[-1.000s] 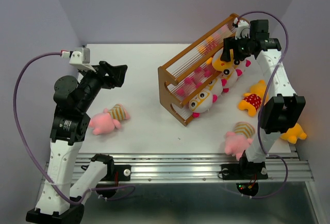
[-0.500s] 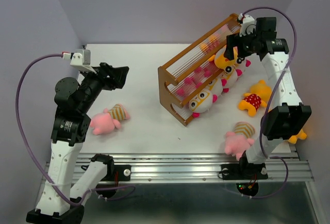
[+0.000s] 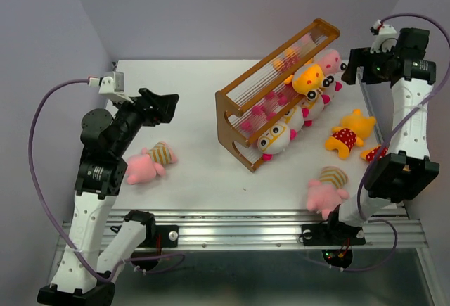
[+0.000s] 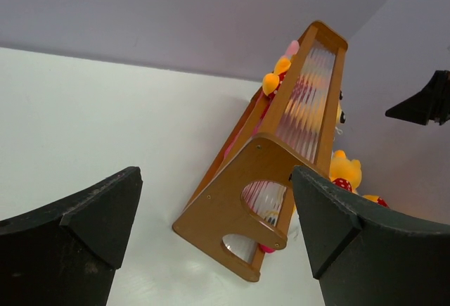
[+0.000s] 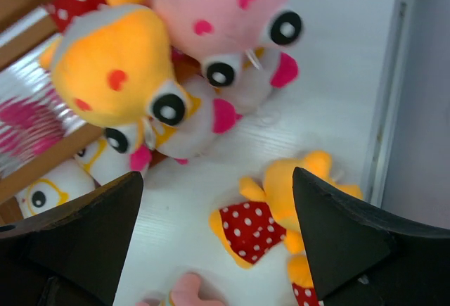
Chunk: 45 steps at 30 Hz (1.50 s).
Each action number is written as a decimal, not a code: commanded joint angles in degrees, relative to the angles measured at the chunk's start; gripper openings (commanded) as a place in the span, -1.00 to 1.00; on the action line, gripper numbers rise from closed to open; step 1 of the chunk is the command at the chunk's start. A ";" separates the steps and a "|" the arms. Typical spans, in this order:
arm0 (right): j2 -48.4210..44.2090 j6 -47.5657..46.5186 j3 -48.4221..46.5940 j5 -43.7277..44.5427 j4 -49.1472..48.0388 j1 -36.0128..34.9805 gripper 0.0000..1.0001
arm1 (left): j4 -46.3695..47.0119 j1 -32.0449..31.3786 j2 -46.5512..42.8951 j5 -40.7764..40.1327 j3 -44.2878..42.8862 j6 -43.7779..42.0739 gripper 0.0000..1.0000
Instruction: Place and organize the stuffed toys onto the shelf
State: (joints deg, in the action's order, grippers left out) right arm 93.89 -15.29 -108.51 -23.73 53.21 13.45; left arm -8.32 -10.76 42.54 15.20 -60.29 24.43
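Note:
The orange-brown wooden shelf (image 3: 234,118) stands slantwise at mid-table. Leaning on it are a yellow-orange toy (image 3: 308,79), a pink toy (image 3: 330,60) and white-faced toys with orange glasses (image 3: 277,136). My right gripper (image 3: 357,67) hangs open and empty to the right of them. In the right wrist view, between the spread fingers of the right gripper (image 5: 216,176), a polka-dot toy (image 5: 278,211) lies on the table. A pink striped toy (image 3: 149,164) lies below my open, empty left gripper (image 3: 163,103), which faces the shelf (image 4: 281,148).
Another pink striped toy (image 3: 325,188) lies near the front edge by the right arm's base. A polka-dot toy (image 3: 346,134) lies right of the shelf, with one more (image 3: 374,153) partly behind the right arm. Walls close the table in at the back and on both sides.
My right gripper has drawn back from the yellow-orange toy at the shelf to the right, opening wider. The left gripper has opened a little more and barely moved.

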 commanded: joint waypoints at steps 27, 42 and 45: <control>4.72 12.73 34.33 9.05 -13.56 9.31 0.62 | 9.53 0.13 -1.06 7.21 8.79 6.60 0.94; -2.46 9.50 38.55 2.91 -19.90 9.31 -0.99 | 16.66 -2.15 4.04 12.75 6.68 11.70 0.76; -9.21 5.29 37.76 -1.39 -19.81 9.31 -0.99 | 17.81 -3.64 5.26 13.01 6.15 11.61 0.76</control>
State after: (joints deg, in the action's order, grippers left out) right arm 95.04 -4.21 -69.10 -19.09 37.28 22.46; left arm 4.23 -12.84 47.20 26.44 -51.05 35.70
